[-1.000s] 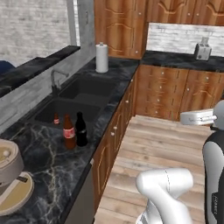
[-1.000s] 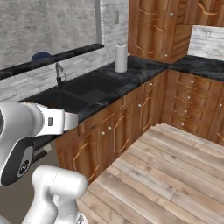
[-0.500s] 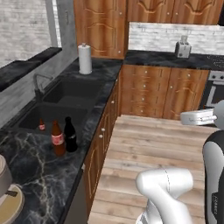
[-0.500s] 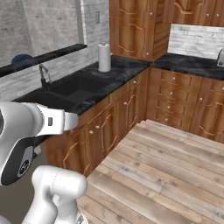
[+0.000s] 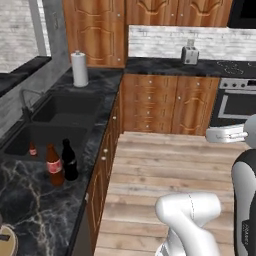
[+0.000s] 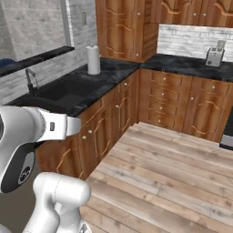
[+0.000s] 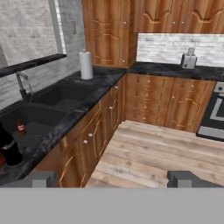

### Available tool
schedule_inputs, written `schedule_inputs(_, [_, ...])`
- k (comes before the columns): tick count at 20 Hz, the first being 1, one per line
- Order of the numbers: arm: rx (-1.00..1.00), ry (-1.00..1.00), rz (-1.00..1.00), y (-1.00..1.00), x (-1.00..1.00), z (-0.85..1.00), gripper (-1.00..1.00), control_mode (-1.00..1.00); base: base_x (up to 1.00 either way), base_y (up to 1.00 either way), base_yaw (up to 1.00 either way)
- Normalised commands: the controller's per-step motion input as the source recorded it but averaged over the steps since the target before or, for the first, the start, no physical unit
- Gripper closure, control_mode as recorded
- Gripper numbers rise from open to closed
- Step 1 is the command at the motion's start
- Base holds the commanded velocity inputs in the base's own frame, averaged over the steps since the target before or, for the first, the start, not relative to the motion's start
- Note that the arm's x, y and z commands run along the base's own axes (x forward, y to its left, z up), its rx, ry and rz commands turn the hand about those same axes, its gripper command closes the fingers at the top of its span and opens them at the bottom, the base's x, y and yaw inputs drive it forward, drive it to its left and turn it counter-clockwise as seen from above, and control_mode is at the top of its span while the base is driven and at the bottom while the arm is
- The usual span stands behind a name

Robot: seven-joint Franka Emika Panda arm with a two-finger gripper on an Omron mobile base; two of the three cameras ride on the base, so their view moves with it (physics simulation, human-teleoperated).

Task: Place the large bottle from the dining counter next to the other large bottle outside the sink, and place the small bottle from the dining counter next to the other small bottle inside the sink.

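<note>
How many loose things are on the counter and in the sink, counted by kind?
Large bottles: 2, amber-brown bottle and black bottle
Small bottles: 1, small bottle in the sink
Paper towel rolls: 1, paper towel roll
Toasters: 1, toaster
Round beige appliances: 1, round beige appliance
Total: 6

No legible text anywhere except "FRANKA" on the robot's arm; red label on the amber-brown bottle too blurred to read.

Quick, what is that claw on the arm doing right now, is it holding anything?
Gripper: open, jaws wide apart, holding nothing.
</note>
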Motion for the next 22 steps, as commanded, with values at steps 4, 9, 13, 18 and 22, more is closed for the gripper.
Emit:
schedule_inputs(4, [0.0, 0.0, 0.0, 0.0, 0.0, 0.0, -1.0, 1.0, -0.05, 0.0, -0.23])
schedule_inputs(9, [0.0, 0.0, 0.0, 0.0, 0.0, 0.0, -1.0, 1.0, -0.06, 0.0, -0.23])
schedule_inputs(13, [0.0, 0.0, 0.0, 0.0, 0.0, 0.0, -1.0, 1.0, -0.02, 0.0, -0.23])
schedule_inputs(18, [0.0, 0.0, 0.0, 0.0, 0.0, 0.0, -1.0, 1.0, -0.02, 0.0, -0.24])
schedule_inputs(22, [0.0, 0.0, 0.0, 0.0, 0.0, 0.0, -1.0, 1.0, -0.1, 0.0, -0.23])
